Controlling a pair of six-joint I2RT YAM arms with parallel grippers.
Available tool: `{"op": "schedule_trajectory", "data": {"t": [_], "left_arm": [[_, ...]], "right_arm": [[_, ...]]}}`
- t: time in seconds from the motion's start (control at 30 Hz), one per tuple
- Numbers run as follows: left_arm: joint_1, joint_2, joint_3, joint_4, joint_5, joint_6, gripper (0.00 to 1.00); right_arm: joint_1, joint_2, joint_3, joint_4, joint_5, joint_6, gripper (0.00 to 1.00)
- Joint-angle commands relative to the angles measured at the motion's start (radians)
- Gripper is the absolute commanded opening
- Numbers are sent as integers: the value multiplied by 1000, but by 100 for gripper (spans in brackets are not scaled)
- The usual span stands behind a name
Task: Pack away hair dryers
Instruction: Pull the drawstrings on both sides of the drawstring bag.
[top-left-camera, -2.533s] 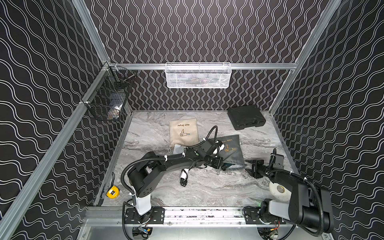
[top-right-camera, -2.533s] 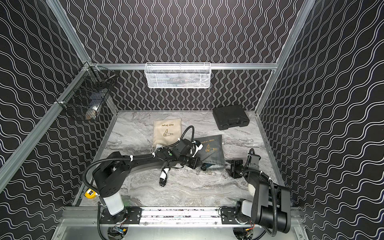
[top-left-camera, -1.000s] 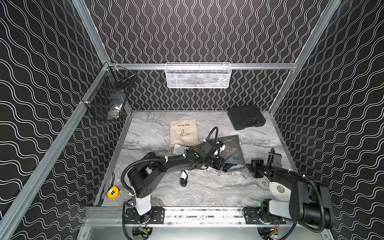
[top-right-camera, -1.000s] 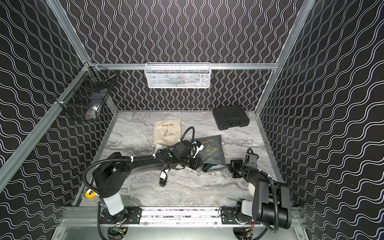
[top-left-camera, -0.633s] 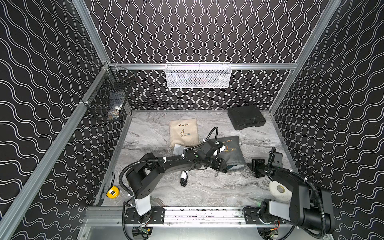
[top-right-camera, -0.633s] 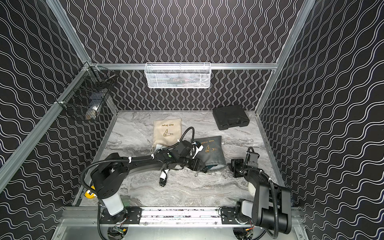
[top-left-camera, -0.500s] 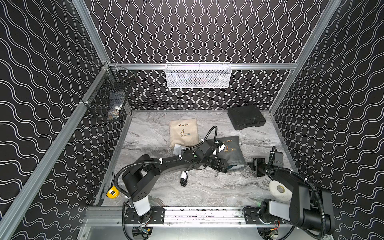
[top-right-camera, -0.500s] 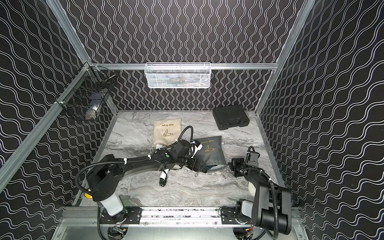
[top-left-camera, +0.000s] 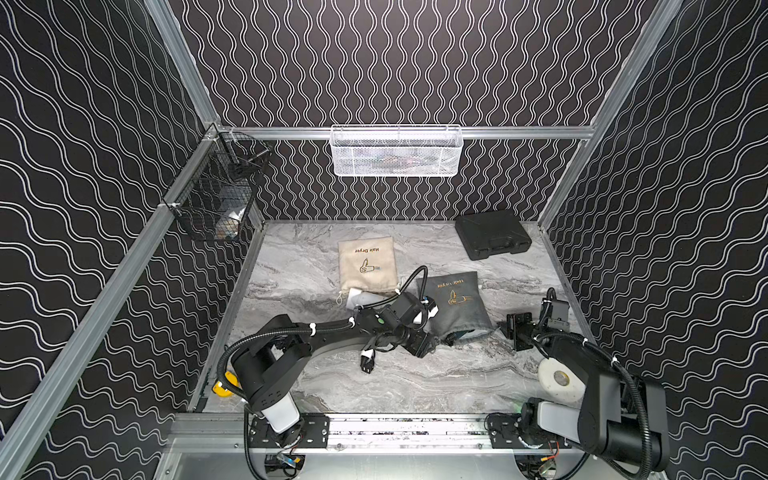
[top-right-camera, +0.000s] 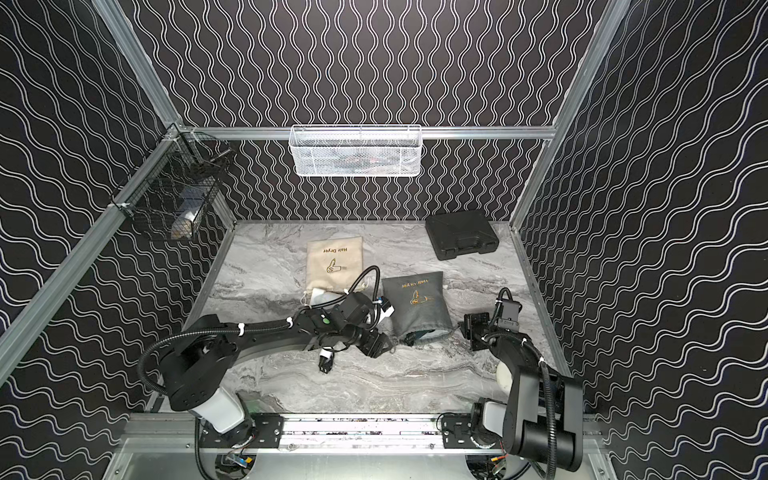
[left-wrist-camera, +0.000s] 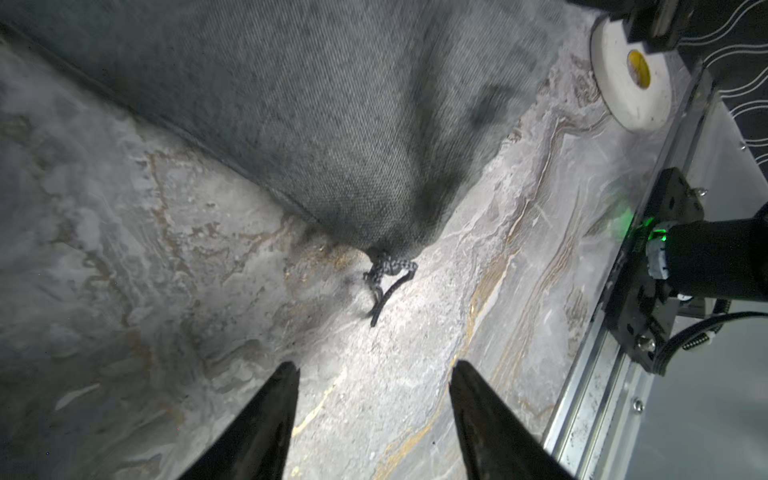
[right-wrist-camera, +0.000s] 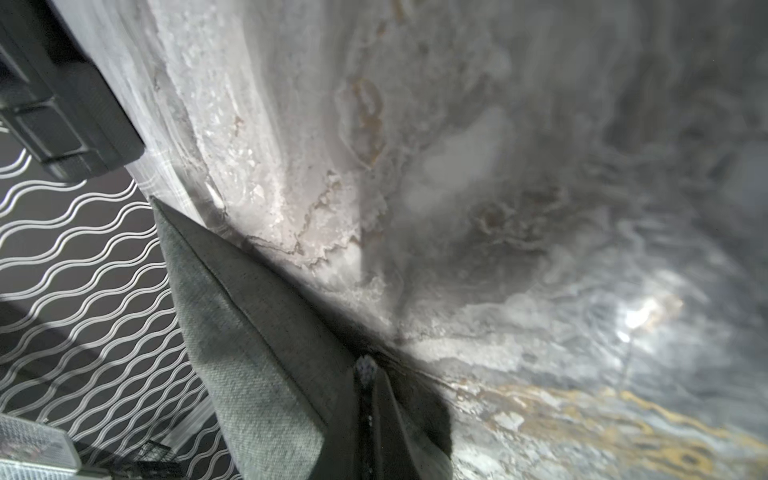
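**Teal hair dryer**
- It sat inside the grey pouch. Only a teal strip showed at the pouch mouth, which faced the near edge of the bench.
- The pouch bulged and lay mid-bench, toward the right side.

**Left claw**
- Its jaws stood wide with nothing between them.
- It sat low over bare bench just beside the pouch's near-left corner, not touching the cloth.
- In the left wrist view the knotted drawstring at that corner lay ahead of the two fingertips, apart from both.

**Right claw**
- It was pinched shut at the opposite near corner of the grey pouch.
- In the right wrist view grey cloth ran right up to the tips, and a speckled bit of cord showed between them.
- The teal dryer thus lay between the two claws, wrapped in the cloth and bare to neither.

**White hair dryer**
- It was on the bench at the mouth of the beige pouch and outside it, mostly hidden behind the left arm's wrist.
- It lay behind and to the left of the left claw, near but apart.
- A black cord trailed under the arm toward the near side, and its plug lay on bare bench.

**Surroundings**
- The black case was closed, at the far right corner, well apart from both claws.
- A white tape roll lay near the right arm's base.
- A white mesh basket hung on the back rail.
- A black wire basket hung on the left rail.
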Motion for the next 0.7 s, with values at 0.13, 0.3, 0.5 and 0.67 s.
{"op": "schedule_trajectory", "data": {"t": [0.13, 0.3, 0.5, 0.67], "left_arm": [[-3, 74, 28, 41, 46, 42, 60], [-10, 119, 37, 74, 53, 32, 59], [-16, 152, 48, 102, 31, 25, 57], [-20, 201, 82, 100, 37, 17, 48]], "right_arm": [[-1, -1, 45, -39, -16, -63, 0], [0, -3, 53, -45, -27, -70, 0], [0, 0, 49, -40, -38, -72, 0], [-1, -9, 40, -22, -37, -67, 0]]}}
